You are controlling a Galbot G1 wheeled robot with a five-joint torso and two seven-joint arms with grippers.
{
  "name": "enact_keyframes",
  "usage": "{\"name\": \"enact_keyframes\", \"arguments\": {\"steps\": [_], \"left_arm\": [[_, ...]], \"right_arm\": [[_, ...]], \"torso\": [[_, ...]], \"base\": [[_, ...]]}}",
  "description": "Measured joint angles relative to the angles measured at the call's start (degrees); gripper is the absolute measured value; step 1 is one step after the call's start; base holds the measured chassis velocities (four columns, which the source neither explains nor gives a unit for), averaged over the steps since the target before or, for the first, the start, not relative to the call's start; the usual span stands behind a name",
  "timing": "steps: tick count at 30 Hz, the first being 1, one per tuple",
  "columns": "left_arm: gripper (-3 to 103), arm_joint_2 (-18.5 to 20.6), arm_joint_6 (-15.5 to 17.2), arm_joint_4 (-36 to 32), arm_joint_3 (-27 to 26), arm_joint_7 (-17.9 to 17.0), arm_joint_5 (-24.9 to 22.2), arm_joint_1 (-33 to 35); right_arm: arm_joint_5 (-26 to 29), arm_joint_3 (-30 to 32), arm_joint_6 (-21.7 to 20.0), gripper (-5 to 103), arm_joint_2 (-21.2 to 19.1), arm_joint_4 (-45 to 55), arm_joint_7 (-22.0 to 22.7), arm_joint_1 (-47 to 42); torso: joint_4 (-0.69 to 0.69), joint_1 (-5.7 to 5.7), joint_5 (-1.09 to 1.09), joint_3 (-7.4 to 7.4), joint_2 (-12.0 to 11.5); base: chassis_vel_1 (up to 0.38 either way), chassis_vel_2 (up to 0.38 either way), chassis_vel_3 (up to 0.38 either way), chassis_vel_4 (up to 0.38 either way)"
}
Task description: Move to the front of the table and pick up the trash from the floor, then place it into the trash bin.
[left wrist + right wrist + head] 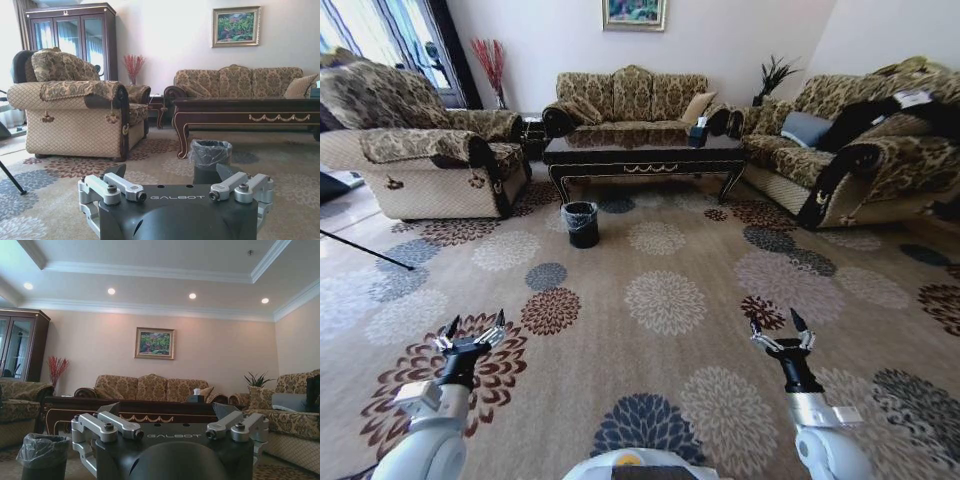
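The dark glossy table (640, 152) with gold ornament stands across the room, in front of the back sofa. The black trash bin (582, 223) with its grey liner sits on the carpet by the table's left front leg. It also appears in the left wrist view as the trash bin (210, 152) beside the table (250, 116). In the right wrist view the trash bin (44, 455) sits low before the table (65, 407). The trash bin is in view on the patterned carpet. My left gripper (476, 322) and right gripper (775, 320) hover low over the near carpet, both open and empty.
An armchair (430, 150) stands at the left, a sofa (630, 98) behind the table and another sofa (860, 150) at the right. A tissue box (698, 130) rests on the table. A black tripod leg (365, 250) crosses the floor at left. Open flowered carpet (665, 300) lies ahead.
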Motion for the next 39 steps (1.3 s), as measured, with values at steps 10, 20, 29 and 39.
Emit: {"name": "enact_keyframes", "arguments": {"steps": [10, 20, 29, 39], "left_arm": [[100, -0.3, -1.6, 0.8, -0.4, -1.9, -0.4, -1.3], [100, -0.6, -3.9, 1.7, -0.4, -0.8, 2.2, -1.5], [100, -1.3, -7.1, 3.1, -0.4, 0.8, 1.8, -2.2], [100, -2.0, -7.6, 2.2, -0.2, 1.5, 2.4, -2.4]], "right_arm": [[-0.8, -0.1, -0.3, 100, 0.2, 0.1, 1.4, -0.1], [-0.8, -0.1, -0.7, 100, 0.3, 1.0, 2.9, 0.2], [-1.1, -0.1, -1.0, 100, 0.0, 1.2, 2.7, 0.3], [1.1, 0.0, -1.2, 100, -0.8, 2.8, 3.0, 0.2]], "torso": [[-0.01, 0.00, 0.00, -0.01, 0.0], [0.00, 0.00, -0.01, -0.01, 0.0], [-0.01, -0.01, 0.00, -0.01, 0.0], [-0.01, 0.00, 0.00, -0.02, 0.0]], "base": [[0.000, 0.000, 0.000, 0.000], [0.000, 0.000, 0.000, 0.000], [0.000, 0.000, 0.000, 0.000], [0.000, 0.000, 0.000, 0.000]]}}
